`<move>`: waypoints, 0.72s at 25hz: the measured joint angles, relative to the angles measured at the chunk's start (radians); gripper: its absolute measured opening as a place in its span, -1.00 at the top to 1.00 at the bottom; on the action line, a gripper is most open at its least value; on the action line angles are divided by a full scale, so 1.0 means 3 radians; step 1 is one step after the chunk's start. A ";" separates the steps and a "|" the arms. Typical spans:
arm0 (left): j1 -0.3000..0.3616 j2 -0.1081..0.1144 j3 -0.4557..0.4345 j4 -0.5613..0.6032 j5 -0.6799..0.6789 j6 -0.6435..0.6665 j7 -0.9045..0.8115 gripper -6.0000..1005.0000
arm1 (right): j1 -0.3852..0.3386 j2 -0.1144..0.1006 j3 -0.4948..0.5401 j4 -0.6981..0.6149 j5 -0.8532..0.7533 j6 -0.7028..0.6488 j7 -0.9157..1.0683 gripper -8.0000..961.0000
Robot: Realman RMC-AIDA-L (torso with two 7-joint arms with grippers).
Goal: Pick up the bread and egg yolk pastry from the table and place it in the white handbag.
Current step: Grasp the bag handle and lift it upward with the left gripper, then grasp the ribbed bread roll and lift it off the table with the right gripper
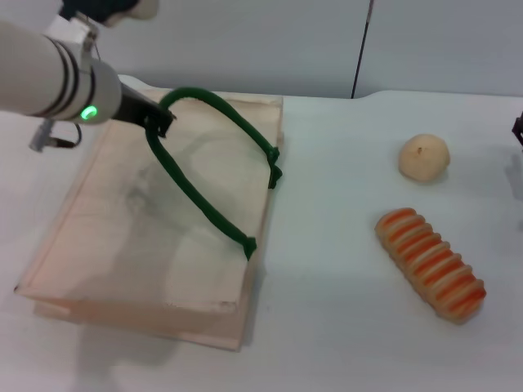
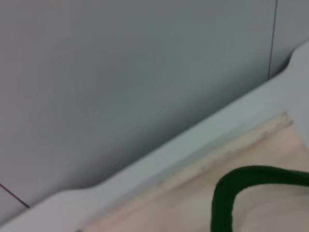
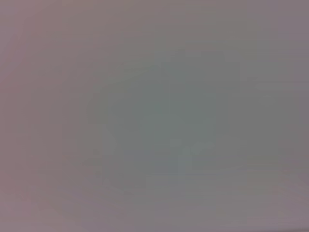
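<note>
1. White worktop (image 1: 327, 327) runs back to a pale grey wall; the white handbag (image 1: 122, 237) lies flat on its left half, its far edge near the worktop's back edge.
2. Left gripper (image 1: 159, 121) hangs over the bag's far-left part, its dark jaws closed on a green handle (image 1: 196, 196), which arches clear of the fabric.
3. Bread (image 1: 431, 264) lies towards the worktop's right edge, well apart from the bag.
4. Egg yolk pastry (image 1: 424, 157) sits behind the bread, apart from it.
5. Right gripper (image 1: 518, 126) barely shows at the right edge; its jaws cannot be judged.
6. Bare worktop lies between the bag and both foods.
</note>
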 joint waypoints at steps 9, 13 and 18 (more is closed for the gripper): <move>0.0104 -0.0002 -0.0233 0.0707 0.0100 -0.0412 0.0094 0.73 | 0.0015 0.0000 -0.0012 0.0007 -0.0023 -0.0170 -0.0009 -0.73; 0.0088 -0.0001 -0.0322 0.0961 0.0149 -0.0634 0.0109 0.73 | 0.0019 0.0000 -0.0014 0.0007 -0.0023 -0.0172 -0.0011 -0.70; 0.0086 -0.0005 -0.0367 0.1275 0.0182 -0.0792 0.0151 0.73 | 0.0023 0.0000 -0.0021 -0.0008 -0.0025 -0.0241 -0.0054 -0.70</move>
